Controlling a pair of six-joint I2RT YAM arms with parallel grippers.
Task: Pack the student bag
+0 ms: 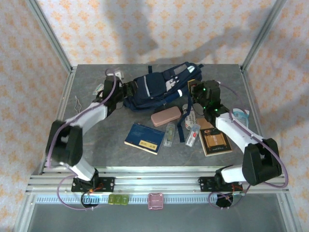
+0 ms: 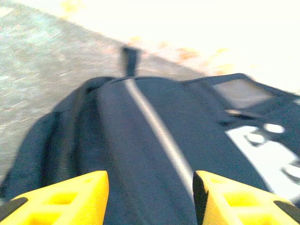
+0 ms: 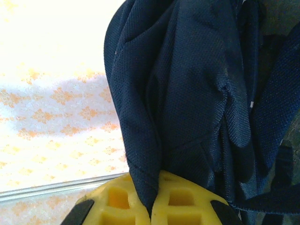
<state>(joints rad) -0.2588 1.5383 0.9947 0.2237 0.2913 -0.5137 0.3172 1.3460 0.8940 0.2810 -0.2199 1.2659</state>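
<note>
- Left gripper (image 2: 150, 199): yellow fingers stand moderately apart and hold nothing; the navy fabric and grey stripe of the student bag (image 1: 157, 87) lie between and beyond them.
- Right gripper (image 3: 154, 199): jaws closed tight on a fold of the bag's navy mesh fabric, at the bag's right end.
- Student bag: lies on its side at the far middle of the table (image 1: 91, 140), between the two grippers.
- Blue booklet (image 1: 144, 138): near the bag, with a yellow label whose writing is too small to read.
- Pink case (image 1: 165, 116): just in front of the bag.
- Brown book (image 1: 216, 141): cover print illegible.
</note>
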